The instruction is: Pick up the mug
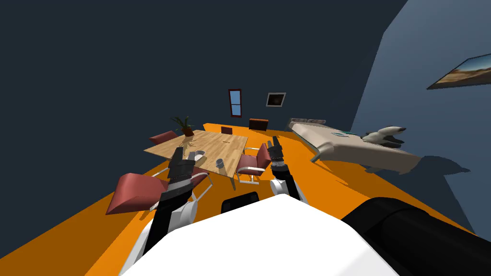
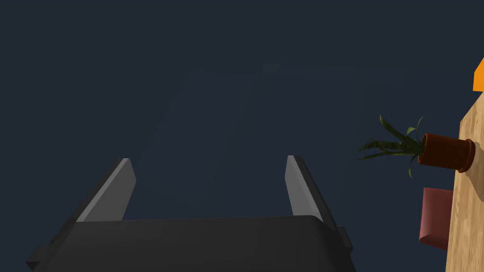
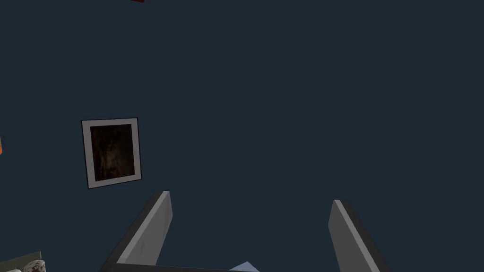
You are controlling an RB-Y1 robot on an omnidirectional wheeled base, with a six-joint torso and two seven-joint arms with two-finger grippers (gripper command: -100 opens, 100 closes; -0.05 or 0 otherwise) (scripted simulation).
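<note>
A small grey mug [image 1: 220,164] stands near the front edge of the wooden table [image 1: 225,143]. My left gripper [image 1: 178,152] is raised over the table's near left corner, left of the mug and apart from it. In the left wrist view that gripper [image 2: 207,159] is open with nothing between its fingers, and it faces a dark wall. My right gripper [image 1: 274,141] is held up to the right of the table, above a red chair; its fingers [image 3: 156,226] stand wide apart and empty.
A potted plant [image 1: 184,126] [image 2: 444,152] sits at the table's far left, and a white bowl-like thing [image 1: 198,154] beside my left gripper. Red chairs [image 1: 136,191] [image 1: 251,163] ring the table. A beige bed [image 1: 355,148] stands to the right on the orange floor.
</note>
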